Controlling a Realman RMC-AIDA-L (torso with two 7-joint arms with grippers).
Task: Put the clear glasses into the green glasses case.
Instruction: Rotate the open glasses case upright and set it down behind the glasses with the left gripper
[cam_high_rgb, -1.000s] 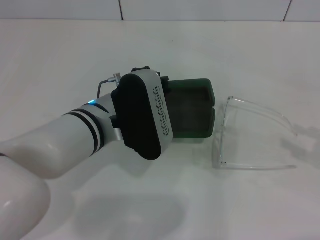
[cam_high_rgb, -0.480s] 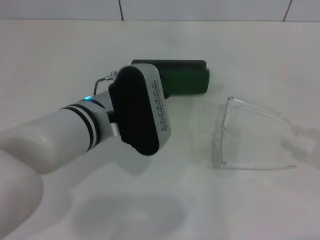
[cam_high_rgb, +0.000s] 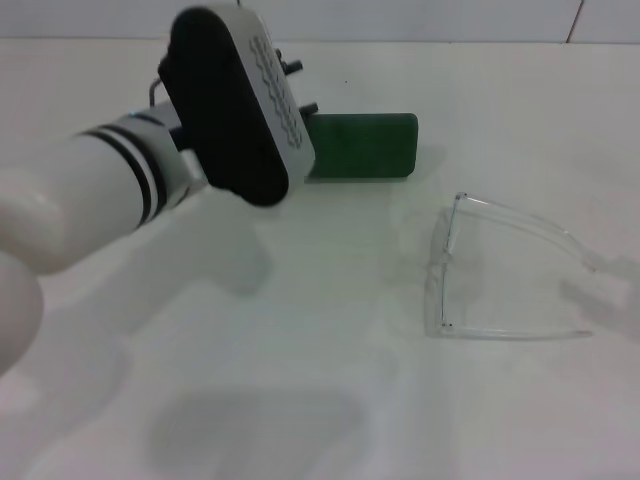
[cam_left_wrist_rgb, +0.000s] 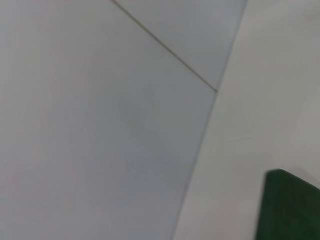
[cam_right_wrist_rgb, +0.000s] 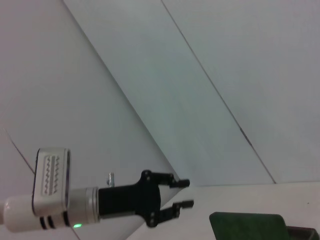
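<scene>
The left gripper (cam_right_wrist_rgb: 177, 195) hangs in the air beside the green glasses case (cam_high_rgb: 362, 147), its two dark fingers spread with a gap between them and nothing held, as the right wrist view shows; in the head view its fingertips poke out past the wrist housing, just at the case's left end. The case lies shut on the white table (cam_high_rgb: 300, 380), lid down, toward the far side, and the left wrist view catches only one dark green corner of it. The right gripper does not appear in any view, so its state cannot be told. The clear glasses (cam_high_rgb: 505, 270) rest on the table well to the right of the case and nearer the robot, arms unfolded, apart from everything else. As a judgement, the glasses look light, stiff and slick: thin plastic that could skate across the smooth tabletop under a sideways push and would scratch or flex if squeezed hard on the lens. The bridge or the thicker top rim of the front seems the safest place to pinch, rather than the slender arms. The case looks rigid and heavier, and would have to be open before the glasses can go in.
</scene>
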